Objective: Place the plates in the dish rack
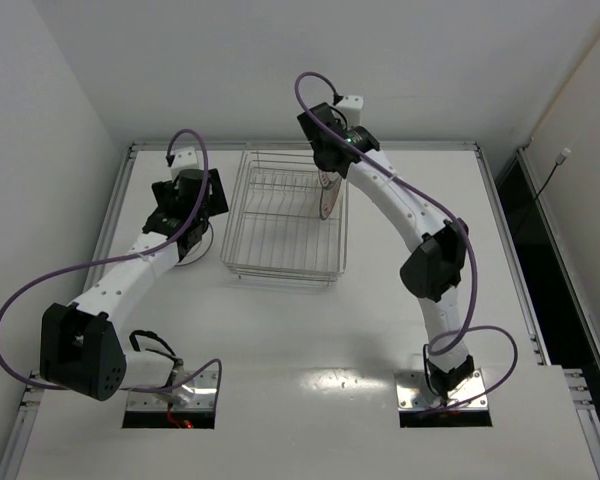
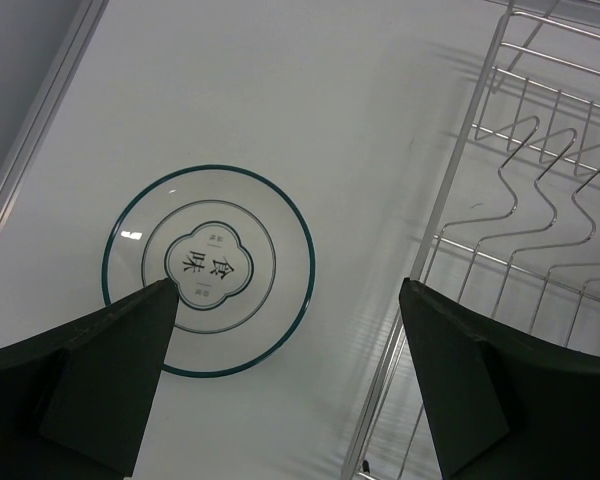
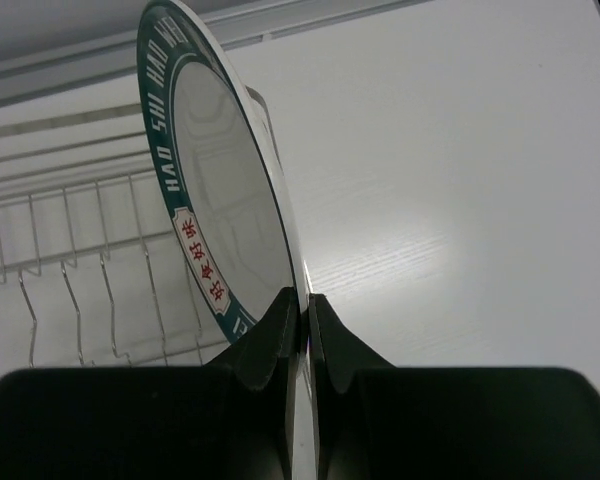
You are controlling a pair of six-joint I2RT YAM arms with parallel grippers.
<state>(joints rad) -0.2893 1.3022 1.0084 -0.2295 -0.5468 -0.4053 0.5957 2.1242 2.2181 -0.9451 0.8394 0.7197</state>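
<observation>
A white plate with a thin teal rim and dark characters in its centre point(image 2: 208, 270) lies flat on the table, left of the dish rack point(image 2: 540, 190). My left gripper point(image 2: 287, 290) is open and empty above it, one finger over the plate's edge, the other over the rack's left side. My right gripper point(image 3: 306, 300) is shut on a plate with a dark teal lettered rim point(image 3: 215, 180), held upright on edge. In the top view this plate point(image 1: 328, 195) hangs over the right part of the silver wire rack point(image 1: 280, 225). No other plate shows.
The white table point(image 1: 310, 350) has a raised rail along its left and far edges. White walls stand close on the left and behind. The rack's upright prongs point(image 2: 540, 170) show near my left gripper point(image 1: 193, 203).
</observation>
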